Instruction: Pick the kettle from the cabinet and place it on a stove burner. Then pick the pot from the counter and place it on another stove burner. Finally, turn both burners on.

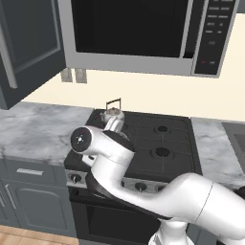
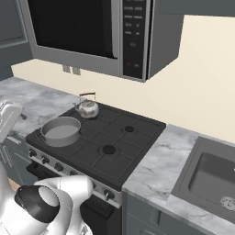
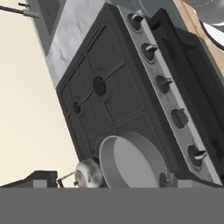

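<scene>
Kettle (image 2: pixel 87 109) sits on the back left burner of the stove (image 2: pixel 137 137), upright, handle arched above it. Pot (image 2: pixel 61 131) sits on the front left burner, just in front of the kettle; the two look close, and whether they touch cannot be told. Both placements look done, each vessel centred over its own grate so a flame would reach the base.

Gripper: the finger tips themselves are not distinct in the hand view, so the spread cannot be read from them directly; by the record the jaws stand wide, and nothing is held between them. The hand camera looks down at the stove from above and to one side, pot (image 3: pixel 131 162) nearest the fingers, kettle (image 3: pixel 89 173) beside it, and the row of knobs (image 3: pixel 180 117) running away along the front edge. The two right-hand burners (image 3: pixel 99 86) lie further out from the fingers, bare.

Judgement: the hand is raised and open because the carrying part is over; what remains is turning on the two left burners. The knobs for those should be among the ones nearest the pot. Which knob maps to which burner cannot be told from here, and that is the risk.
</scene>
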You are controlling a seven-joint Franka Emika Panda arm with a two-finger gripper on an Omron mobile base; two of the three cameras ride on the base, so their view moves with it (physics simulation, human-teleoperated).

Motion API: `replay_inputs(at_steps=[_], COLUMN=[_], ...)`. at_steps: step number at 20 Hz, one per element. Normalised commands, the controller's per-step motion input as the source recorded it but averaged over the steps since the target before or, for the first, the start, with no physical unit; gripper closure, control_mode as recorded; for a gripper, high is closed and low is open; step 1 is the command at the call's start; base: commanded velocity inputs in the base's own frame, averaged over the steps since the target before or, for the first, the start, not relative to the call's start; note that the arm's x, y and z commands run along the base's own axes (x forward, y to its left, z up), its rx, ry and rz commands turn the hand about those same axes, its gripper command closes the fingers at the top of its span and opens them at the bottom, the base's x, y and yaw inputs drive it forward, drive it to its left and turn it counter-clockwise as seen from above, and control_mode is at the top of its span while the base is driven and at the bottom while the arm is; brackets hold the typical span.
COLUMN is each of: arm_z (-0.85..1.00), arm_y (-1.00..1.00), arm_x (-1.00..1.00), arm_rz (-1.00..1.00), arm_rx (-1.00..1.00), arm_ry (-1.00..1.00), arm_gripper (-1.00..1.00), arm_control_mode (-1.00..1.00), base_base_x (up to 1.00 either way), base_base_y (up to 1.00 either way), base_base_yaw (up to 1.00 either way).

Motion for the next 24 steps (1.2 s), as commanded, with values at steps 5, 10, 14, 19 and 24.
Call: replay_inputs(at_steps=[5, 10, 14, 19, 24], arm_z=[-0.11, -0.25, -0.23, -0.24, -0.27], arm_y=[0.18, 0.04, 0.0, 0.04, 0.15], arm_x=[-0.08, -0.04, 0.0, 0.0, -0.03], arm_rz=[0.05, 0.01, 0.02, 0.04, 0.05], arm_rx=[-0.18, -0.14, -0.09, -0.11, -0.13], arm_ry=[0.0, -0.01, 0.0, 0.0, 0.0], arm_gripper=[-1.0, -1.0, -1.0, -1.0, -1.0], arm_control_mode=[-1.0, -1.0, -1.0, -1.0, -1.0], base_base_x=[0.0, 0.0, 0.0, 0.0, 0.0], base_base_y=[0.0, 0.0, 0.0, 0.0, 0.0], base_base_yaw=[0.0, 0.0, 0.0, 0.0, 0.0])
